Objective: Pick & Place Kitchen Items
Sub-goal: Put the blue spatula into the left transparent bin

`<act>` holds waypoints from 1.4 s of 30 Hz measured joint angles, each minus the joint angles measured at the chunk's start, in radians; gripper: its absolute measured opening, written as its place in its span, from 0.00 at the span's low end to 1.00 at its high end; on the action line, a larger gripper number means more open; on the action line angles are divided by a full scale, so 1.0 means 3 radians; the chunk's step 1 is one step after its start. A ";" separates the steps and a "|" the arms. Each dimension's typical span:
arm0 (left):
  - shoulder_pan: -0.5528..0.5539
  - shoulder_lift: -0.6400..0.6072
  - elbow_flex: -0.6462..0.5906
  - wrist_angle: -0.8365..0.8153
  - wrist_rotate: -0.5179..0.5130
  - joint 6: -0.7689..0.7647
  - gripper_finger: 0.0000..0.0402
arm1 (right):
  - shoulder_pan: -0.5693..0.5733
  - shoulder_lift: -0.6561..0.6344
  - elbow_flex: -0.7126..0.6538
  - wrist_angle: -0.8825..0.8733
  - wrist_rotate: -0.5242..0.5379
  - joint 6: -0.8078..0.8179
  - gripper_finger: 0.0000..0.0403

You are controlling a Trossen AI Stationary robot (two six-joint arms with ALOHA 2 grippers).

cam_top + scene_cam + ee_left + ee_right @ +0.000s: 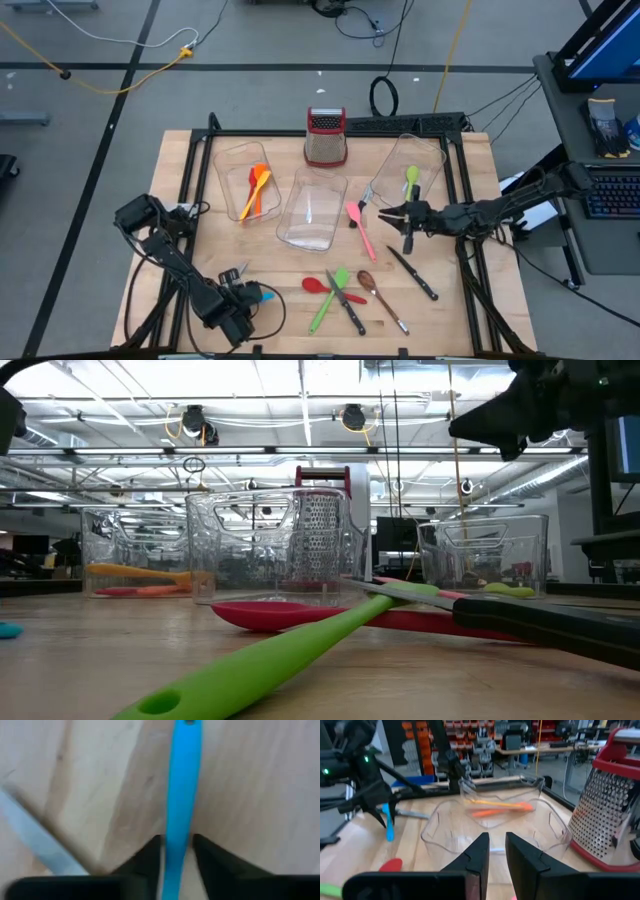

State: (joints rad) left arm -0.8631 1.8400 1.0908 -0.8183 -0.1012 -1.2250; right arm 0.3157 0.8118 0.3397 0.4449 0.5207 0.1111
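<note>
A blue utensil lies flat on the wooden table near its front left corner, and my left gripper stands over it, pointing down and shut on its handle. The same blue utensil shows under that arm in the right wrist view. My right gripper hovers level over the table's right half, beside the right bin that holds a green spoon. Its fingers stand close together with nothing between them. Loose on the table lie a pink spatula, a red spoon, a green spatula and a brown spoon. My left gripper pinches the blue utensil's handle between its two fingers, one on each long edge, some way back from the end with the hole. The fingers come from above, pointing down, and lie across the handle. The utensil lies flat on the table.
Three clear bins stand mid-table: the left bin holds orange utensils, and the middle bin holds none. A red-topped grater stands behind them. Two black-handled knives lie at the front. A silver blade lies beside the blue utensil.
</note>
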 joint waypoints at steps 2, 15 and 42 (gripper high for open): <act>0.0000 0.0000 0.0000 0.0060 0.0007 0.0065 0.09 | 0.0000 0.0000 -0.0032 0.0130 0.0002 -0.0001 0.15; 0.0088 -0.0110 0.0554 -0.0967 -0.0031 0.0272 0.03 | 0.0001 -0.0001 -0.0043 0.0727 -0.0584 -0.0297 0.15; 0.1234 -0.1137 0.0902 0.0055 -0.0191 0.0555 0.03 | 0.0528 0.1966 0.1382 0.0576 -0.0199 -0.3441 0.15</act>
State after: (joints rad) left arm -0.4930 1.4991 1.3613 -0.8017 -0.1585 -1.0586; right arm 0.4741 1.4015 0.7545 0.6176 0.4610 -0.9212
